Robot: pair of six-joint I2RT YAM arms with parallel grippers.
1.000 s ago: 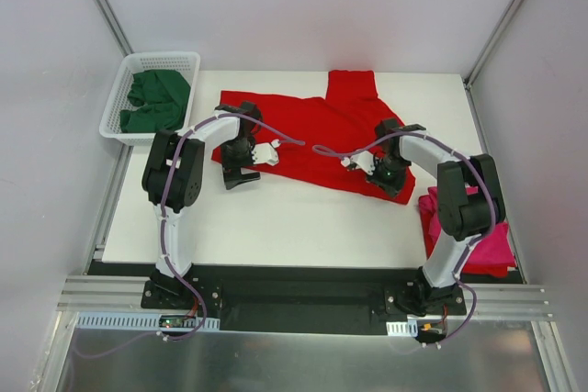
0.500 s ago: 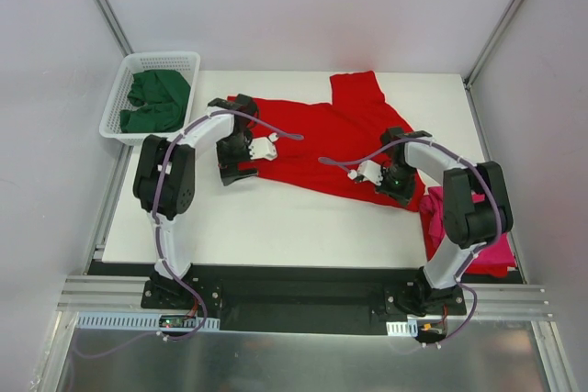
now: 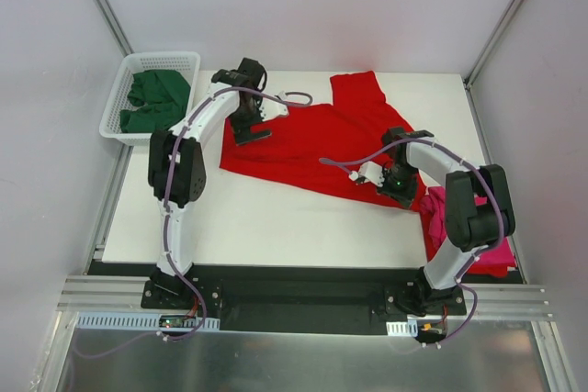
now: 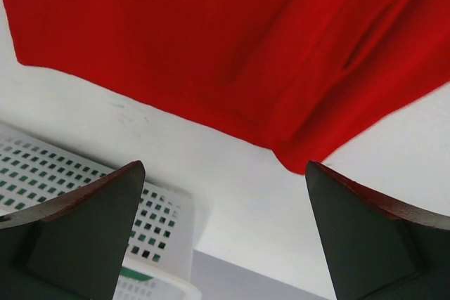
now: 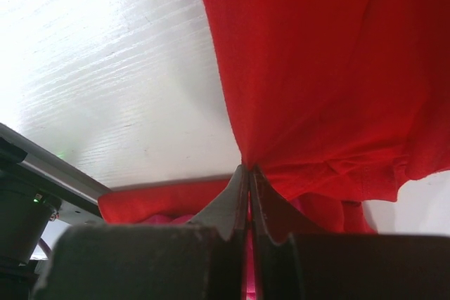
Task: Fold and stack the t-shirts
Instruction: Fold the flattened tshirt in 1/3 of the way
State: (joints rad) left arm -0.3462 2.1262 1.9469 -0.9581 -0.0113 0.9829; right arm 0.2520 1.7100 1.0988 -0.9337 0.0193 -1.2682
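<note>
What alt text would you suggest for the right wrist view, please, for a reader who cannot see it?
The right gripper, jaws shut, pinches an edge of the red t-shirt, whose cloth fans out in folds across the right of the frame. The white table fills the left.

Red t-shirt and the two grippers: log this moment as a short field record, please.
red t-shirt: laid out on table, folded in half lengthwise
left gripper: open, over the shirt's left edge near the basket, holding nothing
right gripper: shut on the shirt's near right corner
green t-shirts: in white basket
magenta t-shirt: at table's near right edge
</note>
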